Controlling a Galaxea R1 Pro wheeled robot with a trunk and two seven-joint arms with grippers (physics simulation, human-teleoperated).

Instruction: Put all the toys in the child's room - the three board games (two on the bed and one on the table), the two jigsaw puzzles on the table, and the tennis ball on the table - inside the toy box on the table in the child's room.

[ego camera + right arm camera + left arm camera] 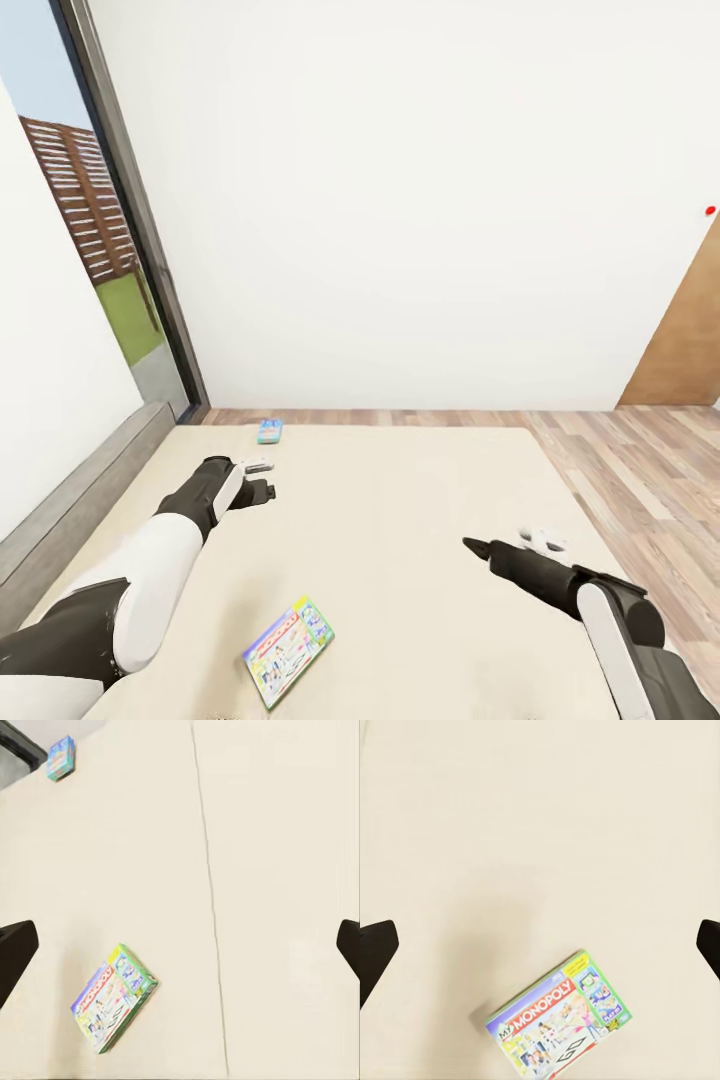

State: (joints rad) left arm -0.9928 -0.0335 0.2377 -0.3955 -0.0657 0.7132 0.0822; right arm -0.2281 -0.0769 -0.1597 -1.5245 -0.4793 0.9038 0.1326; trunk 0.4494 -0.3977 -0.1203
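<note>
Two board games lie flat on the bed (420, 490), a beige mattress. The white and green Monopoly box (288, 650) is near the front edge, and the small blue box (269, 431) is at the far edge by the window. My left gripper (266, 479) hovers open above the mattress between them, closer to the blue box. Its wrist view looks down on the Monopoly box (559, 1020) with the fingers (375, 952) wide apart. My right gripper (503, 546) is open over the bed's right part. Its wrist view takes in the Monopoly box (114, 997) and the blue box (61, 757).
A low grey headboard (70, 500) runs along the bed's left side under a tall window (90, 230). A white wall stands beyond the bed. Wooden floor (640, 470) lies to the right, with a brown door (685, 350). A seam (210, 900) splits the mattress.
</note>
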